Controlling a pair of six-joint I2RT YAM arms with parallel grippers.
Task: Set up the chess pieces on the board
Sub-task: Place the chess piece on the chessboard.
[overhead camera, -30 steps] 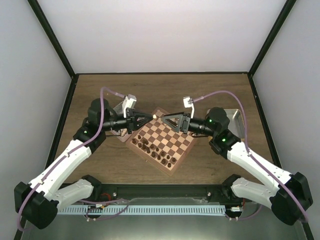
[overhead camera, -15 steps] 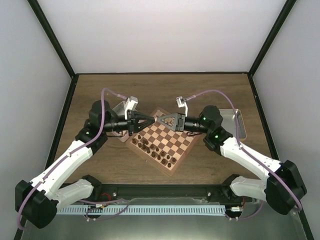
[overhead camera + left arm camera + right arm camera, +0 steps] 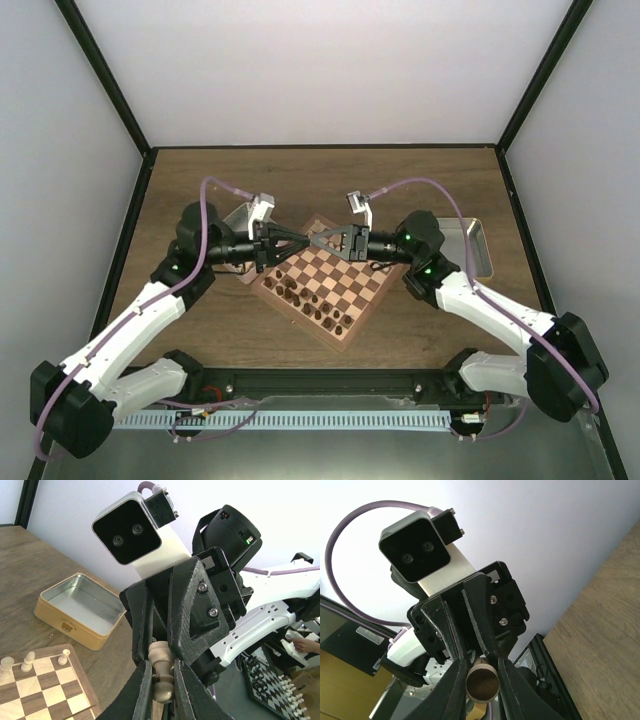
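Tapering pale beige chess piece (image 3: 161, 674), knobbed, round-based.

from above and behind the arm bases we look down on the whole table (image 3: 330, 180). our left wrist camera faces the right gripper (image 3: 159, 653) up close, our right wrist camera the left gripper (image 3: 477, 653); both views share the beige chess piece (image 3: 162, 687) (image 3: 481, 682) between them.

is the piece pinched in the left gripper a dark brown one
No, the chess piece in the left gripper is light beige wood.
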